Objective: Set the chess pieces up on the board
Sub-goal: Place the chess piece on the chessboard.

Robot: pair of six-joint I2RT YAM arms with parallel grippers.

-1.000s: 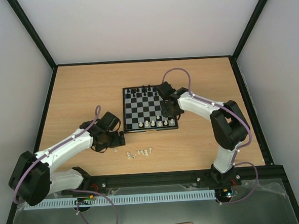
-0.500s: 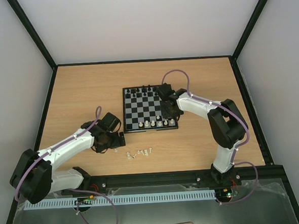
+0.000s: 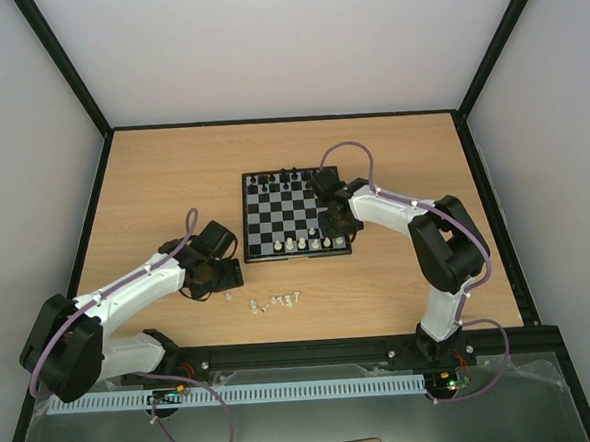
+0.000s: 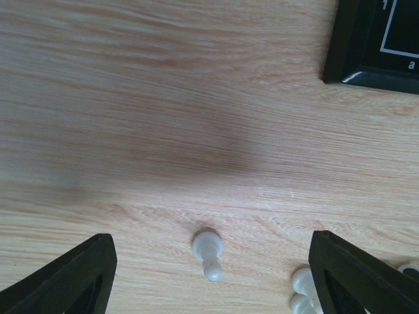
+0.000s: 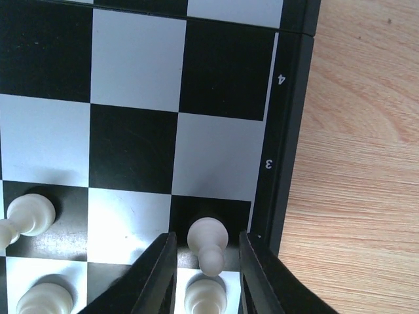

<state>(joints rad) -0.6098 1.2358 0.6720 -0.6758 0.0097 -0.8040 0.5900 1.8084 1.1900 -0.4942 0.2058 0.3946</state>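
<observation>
**Item: pieces** (image 3: 276,302), cream plastic, tiny.
- Location: a loose cluster lies on the tabletop (image 3: 152,180) between the board (image 3: 285,220) and the tabletop's near edge. A short row stands along the board's near edge. Black pieces (image 3: 282,180) line its far edge.
- Handling, by my judgement: nearly weightless, hard, smooth and quick to tip or skate away. Each is best pinched across the neck just under the head, from straight above and gently. They are more likely to get lost than broken.

**Right fingers** (image 5: 160,275): slightly parted on either side of the board pawn (image 5: 208,243), with a sliver of gap on each side. That pawn stands on a dark square near the board's near-right corner, by the right edge.

**Left fingers** (image 4: 78,275): spread wide and holding nothing, straddling the loose pawn (image 4: 208,252) on the tabletop off the board's near-left corner. I cannot tell whether this pawn is upright or tipped.

**Change from a second ago:** the right fingers were clamped and have now eased off. The left fingers have begun to narrow. Both arms have barely shifted.
</observation>
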